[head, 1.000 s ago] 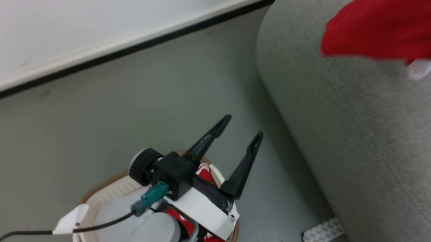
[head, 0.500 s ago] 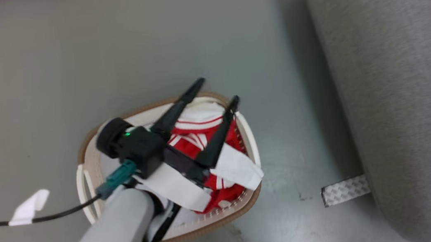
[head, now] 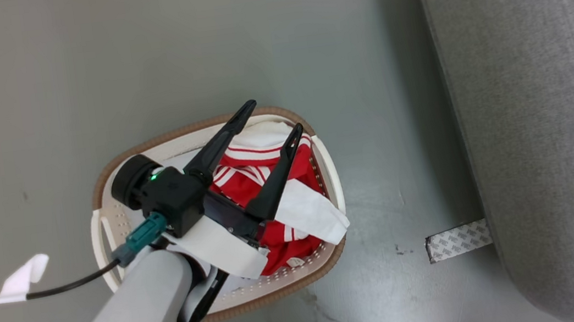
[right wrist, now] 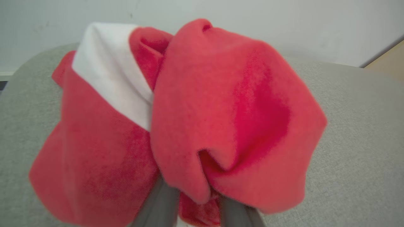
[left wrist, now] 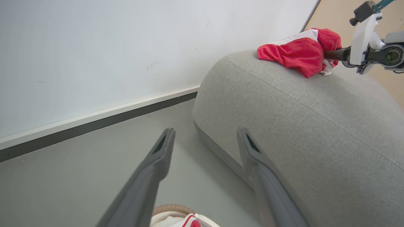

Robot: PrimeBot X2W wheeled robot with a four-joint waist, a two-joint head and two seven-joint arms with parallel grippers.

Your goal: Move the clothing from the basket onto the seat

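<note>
Grey-green floor [head: 195, 56] runs up to a white wall [left wrist: 94, 47], and the seat [head: 533, 95], a big light grey sofa, stands on it. The basket [head: 151, 143] sits on the floor just beside the seat's rounded end, apart from it, with a strip of patterned tape [head: 458, 241] lying at the seat's foot. One red garment [left wrist: 293, 52] with a white panel is up on the seat's top, bunched at the right gripper [left wrist: 329, 55]. Its fingers [right wrist: 161, 201] run into the folds and are opening to let go of the cloth. Whether the garment's weight is fully down on the seat is hard to say. Beside the seat, the left gripper [head: 275, 115] hangs over the basket with its jaws spread wide and nothing between them. More clothing [head: 242, 180], red with white stripes and a white piece spilling over the rim on the seat's side, lies heaped in the basket. By my reading the task is partly done. One piece has reached the seat and is being released, and the heap in the basket has yet to be lifted across.
</note>
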